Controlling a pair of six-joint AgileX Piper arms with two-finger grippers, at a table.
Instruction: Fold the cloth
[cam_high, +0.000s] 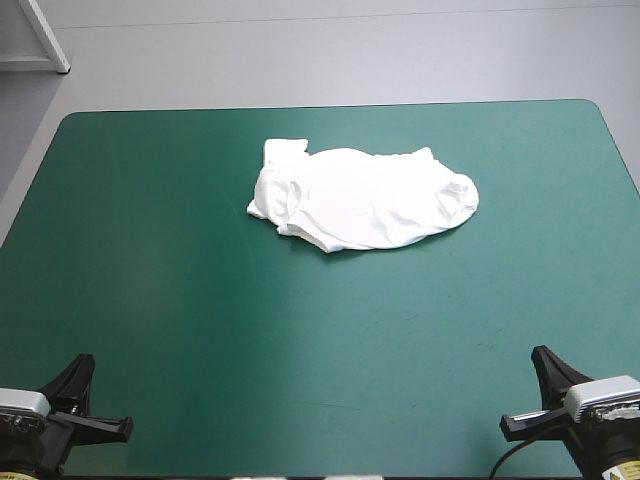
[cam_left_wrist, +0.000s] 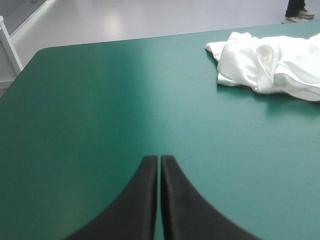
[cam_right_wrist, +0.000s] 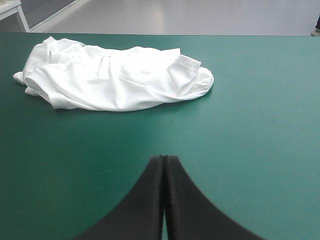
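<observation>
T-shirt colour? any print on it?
Plain white T-shirt, no print visible on the crumpled heap. Right wrist view shows it best.

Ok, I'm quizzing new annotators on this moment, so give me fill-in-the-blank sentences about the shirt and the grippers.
The T-shirt on the teal-green cover is ____ in colour.
The left gripper is ____, not open.
The right gripper, also shut, holds ____.
The T-shirt lies nearer the cover's ____ edge than its near edge.
Missing words: white; shut; nothing; far.
</observation>
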